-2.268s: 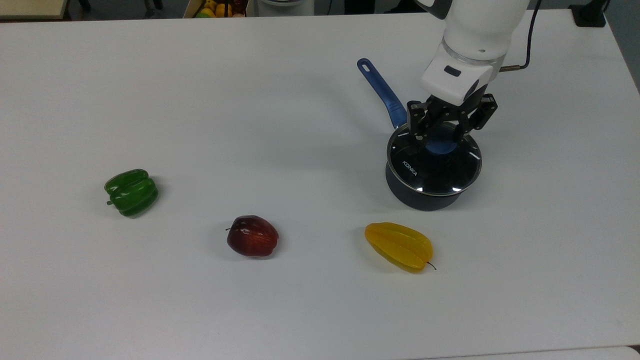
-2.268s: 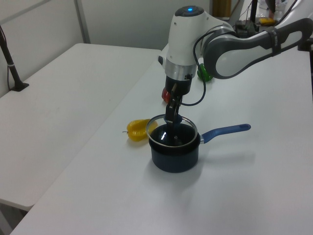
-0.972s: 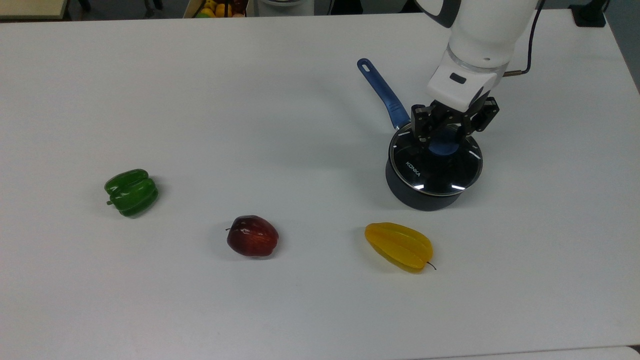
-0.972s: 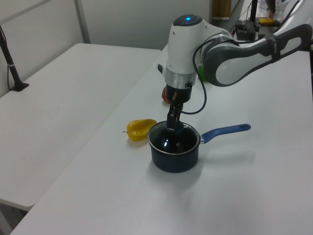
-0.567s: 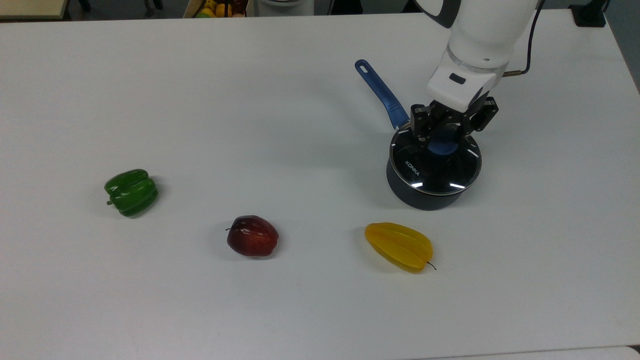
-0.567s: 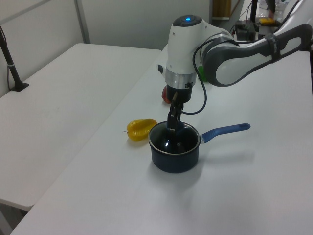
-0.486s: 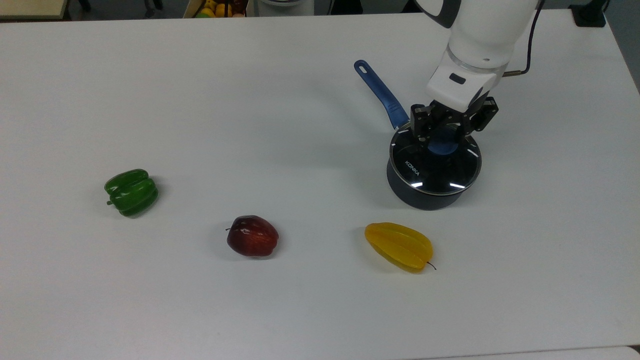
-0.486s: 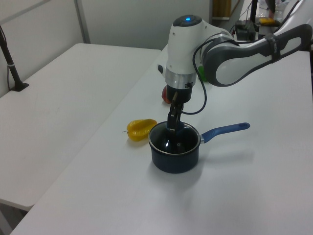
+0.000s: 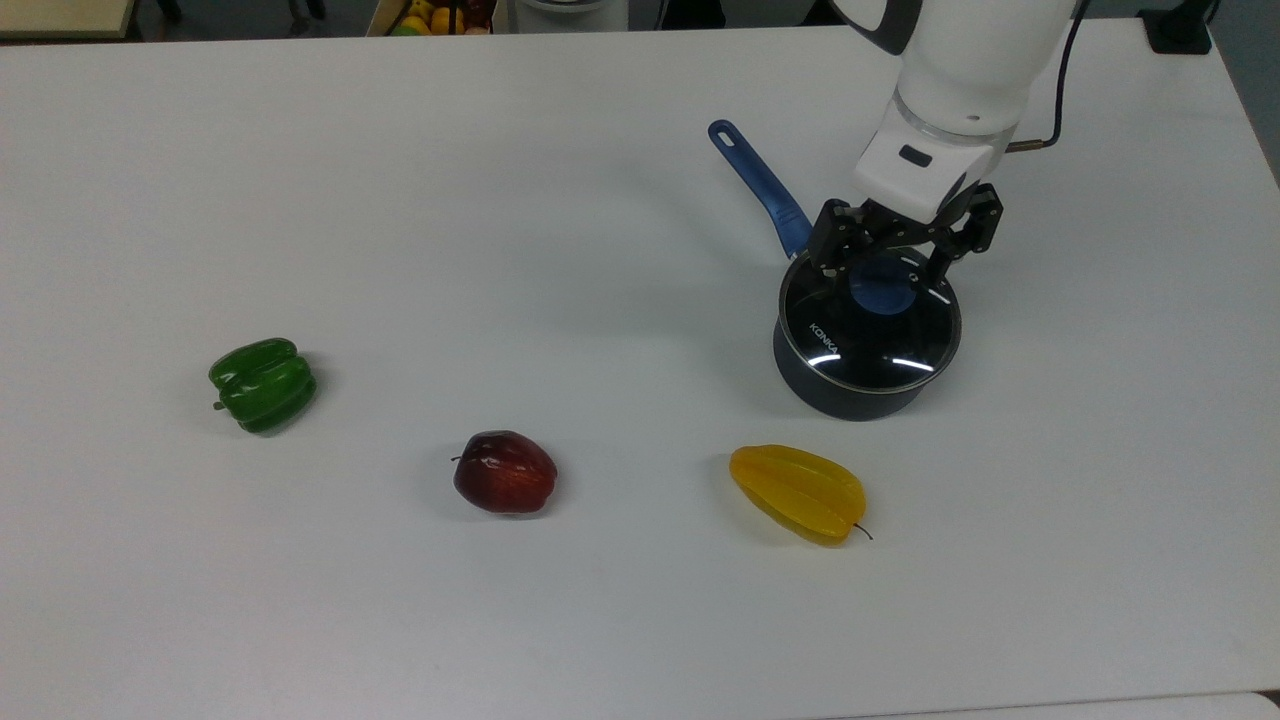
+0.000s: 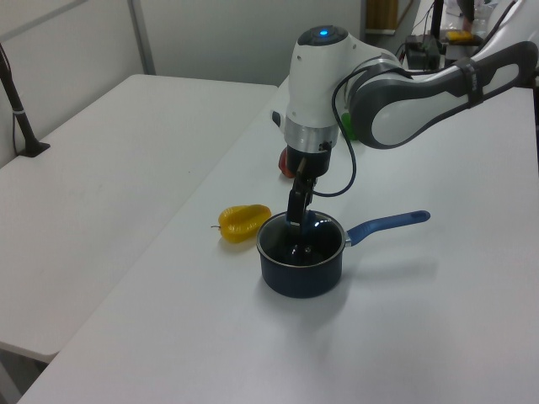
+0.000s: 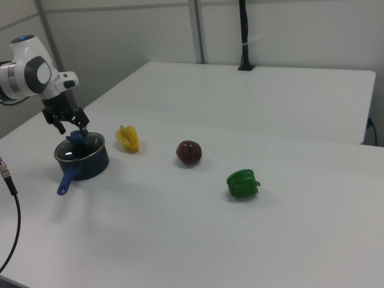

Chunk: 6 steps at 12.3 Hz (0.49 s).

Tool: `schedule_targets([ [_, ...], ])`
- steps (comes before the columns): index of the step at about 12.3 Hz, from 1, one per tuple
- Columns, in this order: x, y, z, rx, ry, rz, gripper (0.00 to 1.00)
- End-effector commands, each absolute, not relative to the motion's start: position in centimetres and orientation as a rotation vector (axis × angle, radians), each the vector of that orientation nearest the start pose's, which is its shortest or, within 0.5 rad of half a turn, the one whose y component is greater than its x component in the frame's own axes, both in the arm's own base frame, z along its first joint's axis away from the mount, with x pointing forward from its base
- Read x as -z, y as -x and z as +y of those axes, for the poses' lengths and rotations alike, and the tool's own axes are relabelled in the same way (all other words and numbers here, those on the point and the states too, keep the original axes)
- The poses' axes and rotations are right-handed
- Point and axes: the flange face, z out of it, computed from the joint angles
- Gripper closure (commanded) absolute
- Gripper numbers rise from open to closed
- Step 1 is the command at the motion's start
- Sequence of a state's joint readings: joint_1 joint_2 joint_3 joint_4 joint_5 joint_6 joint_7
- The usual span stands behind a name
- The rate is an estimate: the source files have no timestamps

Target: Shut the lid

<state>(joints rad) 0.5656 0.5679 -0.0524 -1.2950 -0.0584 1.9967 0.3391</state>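
— Where's the lid [image 9: 868, 335]?
— Seated flat on the dark saucepan [image 9: 845, 395], metal rim matching the pan's rim all round in the top view. Blue knob [image 9: 880, 290] at centre, "KONKA" print toward the top view's left.

— And the gripper [image 9: 884, 272]?
— Directly above the knob, fingers [image 9: 827, 262] spread wide, one on each side of it, apart from it. Nothing pinched.

— Room around the pan?
— Plenty. Bare white table [image 9: 500, 180] toward the top view's left and beyond the blue handle [image 9: 762, 187], which points up-left. Table's right edge well apart from the pan in the top view. Yellow starfruit [image 9: 798, 493] near, just below the pan; red apple [image 9: 505, 472] further left; green pepper [image 9: 263, 384] well apart, further left again.

— Anything one camera gives that another misses?
— Left view: whole white arm [image 10: 404, 80] reaching in from the left view's right, starfruit [image 10: 241, 222] just beside the pan [image 10: 300, 261], apple mostly hidden behind the wrist. Right view: both spread fingers clear over the knob [image 11: 76, 138], and a cable [image 11: 9, 198] hanging at the right view's left edge. Top view: a box of fruit [image 9: 430, 15] past the far edge.
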Motion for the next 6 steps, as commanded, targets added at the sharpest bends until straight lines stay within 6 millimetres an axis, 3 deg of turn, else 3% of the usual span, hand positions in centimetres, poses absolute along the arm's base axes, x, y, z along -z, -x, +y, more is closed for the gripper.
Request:
schedule_targets([
  [1,-45.5,-62.7,33.5,0.203,3.171,-0.275,0.0],
  [3,-47.8,-62.7,28.1,0.134,3.201,-0.205,0.0],
  [6,-52.2,-60.9,17.8,0.033,3.218,-0.196,0.0],
])
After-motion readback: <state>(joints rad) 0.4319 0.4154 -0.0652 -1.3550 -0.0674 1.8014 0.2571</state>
